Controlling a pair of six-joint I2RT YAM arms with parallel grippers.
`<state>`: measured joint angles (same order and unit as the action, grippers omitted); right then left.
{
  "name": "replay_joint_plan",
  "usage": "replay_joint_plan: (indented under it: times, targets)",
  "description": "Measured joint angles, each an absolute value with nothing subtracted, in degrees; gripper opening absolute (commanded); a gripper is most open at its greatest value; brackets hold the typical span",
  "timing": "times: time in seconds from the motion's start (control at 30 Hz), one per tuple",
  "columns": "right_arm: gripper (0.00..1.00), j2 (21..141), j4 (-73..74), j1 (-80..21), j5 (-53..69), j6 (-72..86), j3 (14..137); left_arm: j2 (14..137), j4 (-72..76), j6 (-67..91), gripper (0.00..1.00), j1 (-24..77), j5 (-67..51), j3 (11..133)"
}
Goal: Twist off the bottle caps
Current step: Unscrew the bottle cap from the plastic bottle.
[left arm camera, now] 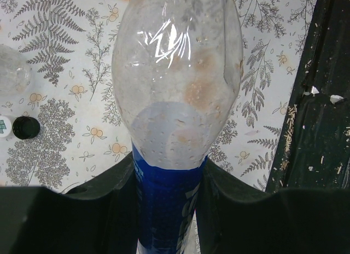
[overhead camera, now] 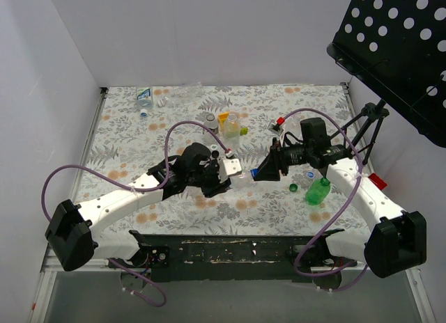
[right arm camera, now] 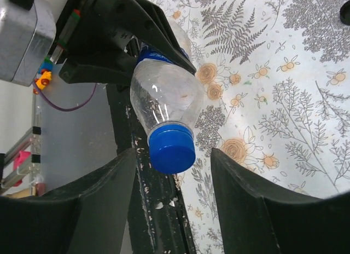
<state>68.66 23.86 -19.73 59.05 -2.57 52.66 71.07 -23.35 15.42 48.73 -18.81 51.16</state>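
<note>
The left gripper (left arm camera: 167, 174) has its jaws clenched on a clear bottle (left arm camera: 178, 73), pinching it across the blue label (left arm camera: 164, 205) on its lower half. The bottle is held above the tabletop (overhead camera: 125, 138), near the front middle, lying roughly level with its neck pointing towards the right arm. Its blue cap (right arm camera: 172, 149) is still on the neck.

The right gripper (right arm camera: 173, 158) faces that cap with its jaws released. In the right wrist view the cap sits between them, with a gap showing on either side, so they seem not to be touching it.

Loose things lie around on the tabletop. A green bottle (overhead camera: 318, 191) rests on its side near the right arm, with a green cap (overhead camera: 293, 188) just beside it and a second blue cap (overhead camera: 311, 175) a little further back. A yellowish bottle (overhead camera: 230, 124) stands behind the two grippers, and a labelled bottle (overhead camera: 144, 95) lies in the far left corner. In the left wrist view a black cap (left arm camera: 25, 127) lies on the cloth to the left of the held bottle.
</note>
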Motion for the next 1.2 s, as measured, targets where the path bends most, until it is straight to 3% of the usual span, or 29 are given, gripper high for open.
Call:
replay_joint_plan:
  times: [0.23,0.4,0.53,0.87,1.2]
  targets:
    - [0.21,69.2,23.4,-20.0,58.7,-1.5,52.6,71.2,-23.2,15.4,0.11,48.9,-18.6,51.3]
    - [0.04,69.2,23.5,-20.0,60.0,-3.6,52.6,71.2,-23.2,15.4,0.11,49.0,-18.6,51.4]
    - [0.02,69.4,27.9,-19.9,62.5,-15.2,53.4,71.2,-23.6,14.6,0.12,49.0,-20.1,51.4]
    - [0.07,72.4,53.5,-22.6,62.3,-65.2,64.0,71.1,-25.9,13.0,0.13,47.6,-31.2,51.2]
    - [0.08,66.8,52.8,-24.4,58.2,-74.6,62.8,72.3,-25.3,11.8,0.13,46.3,-35.0,51.8]
